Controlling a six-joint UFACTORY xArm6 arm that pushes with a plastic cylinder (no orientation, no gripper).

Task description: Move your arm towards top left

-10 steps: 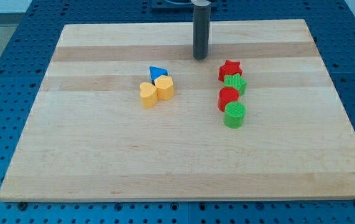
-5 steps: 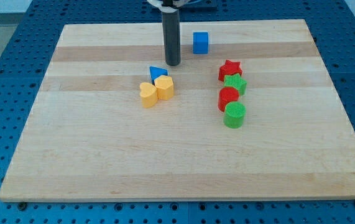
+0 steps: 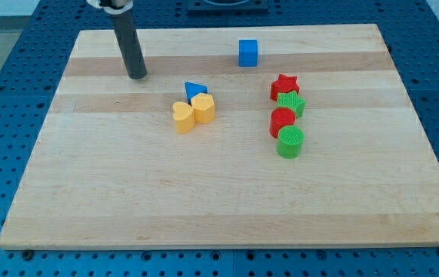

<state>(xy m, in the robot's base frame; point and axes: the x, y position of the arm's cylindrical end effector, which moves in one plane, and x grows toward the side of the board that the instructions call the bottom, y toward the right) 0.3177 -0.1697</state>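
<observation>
Your tip (image 3: 137, 76) upper left on the counter (image 3: 88, 192), well left of blue triangle (image 3: 194, 89); no pincer in view.

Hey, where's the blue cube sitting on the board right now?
The blue cube sits alone near the view's top, just right of centre, above the red star and well right of my tip.
</observation>
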